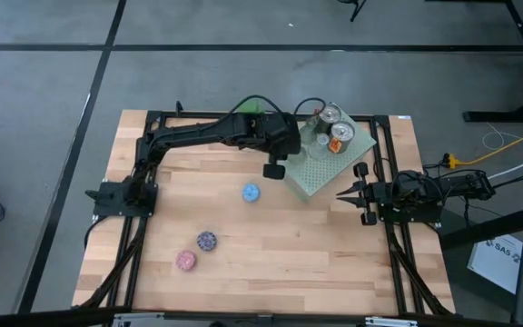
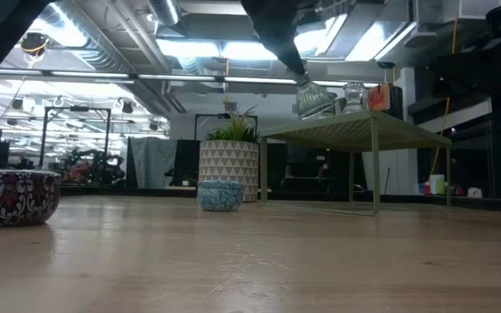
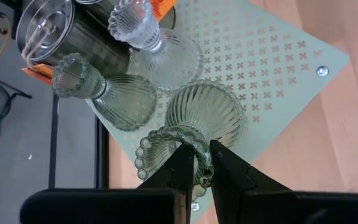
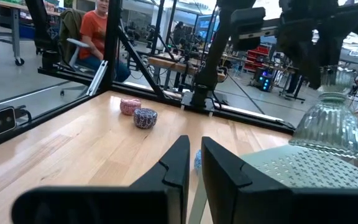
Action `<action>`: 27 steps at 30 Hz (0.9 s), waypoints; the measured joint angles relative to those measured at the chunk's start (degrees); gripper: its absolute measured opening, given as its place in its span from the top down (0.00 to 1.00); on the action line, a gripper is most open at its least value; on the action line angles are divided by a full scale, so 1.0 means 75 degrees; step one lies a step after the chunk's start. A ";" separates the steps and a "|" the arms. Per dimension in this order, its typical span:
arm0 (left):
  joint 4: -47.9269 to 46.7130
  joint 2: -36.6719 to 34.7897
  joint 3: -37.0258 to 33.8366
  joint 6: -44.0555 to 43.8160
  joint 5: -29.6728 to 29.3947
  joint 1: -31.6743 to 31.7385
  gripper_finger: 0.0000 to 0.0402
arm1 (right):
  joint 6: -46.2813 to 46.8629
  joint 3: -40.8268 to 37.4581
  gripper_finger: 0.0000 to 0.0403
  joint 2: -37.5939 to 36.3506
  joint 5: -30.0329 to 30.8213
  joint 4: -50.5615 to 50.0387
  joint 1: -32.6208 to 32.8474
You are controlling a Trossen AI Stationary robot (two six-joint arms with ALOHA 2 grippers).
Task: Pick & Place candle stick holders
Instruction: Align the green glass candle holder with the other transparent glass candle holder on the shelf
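Clear ribbed glass holder (image 3: 197,118), beaded rim pinched by the left hand (image 3: 196,163), at the slab's (image 3: 272,68) 9 o'clock edge. Two more glass holders (image 3: 114,93) and silver holders (image 1: 332,115) crowd its 12 o'clock corner. On the counter (image 1: 316,245): blue holder (image 1: 251,193) centre; mosaic holder (image 1: 207,241) and pink holder (image 1: 185,261) toward 7 o'clock.

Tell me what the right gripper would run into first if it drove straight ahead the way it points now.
Probably the left arm's base, as the path passes over the blue holder, which shows just beyond the shut right gripper in its wrist view. The high view puts the green slab's corner close beside that line, so a graze there cannot be ruled out.
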 joint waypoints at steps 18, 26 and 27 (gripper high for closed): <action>0.0062 0.0003 -0.0200 0.0196 0.0463 0.0389 0.93 | -0.0001 -0.0002 0.89 -0.0001 0.0017 -0.0008 0.0001; 0.0063 0.0003 -0.0200 0.0206 0.0576 0.0405 0.90 | -0.0003 0.0000 0.89 0.0000 0.0017 -0.0032 0.0001; 0.0061 0.0003 -0.0200 0.0203 0.0576 0.0407 0.88 | -0.0002 0.0000 0.89 -0.0002 0.0015 -0.0032 0.0002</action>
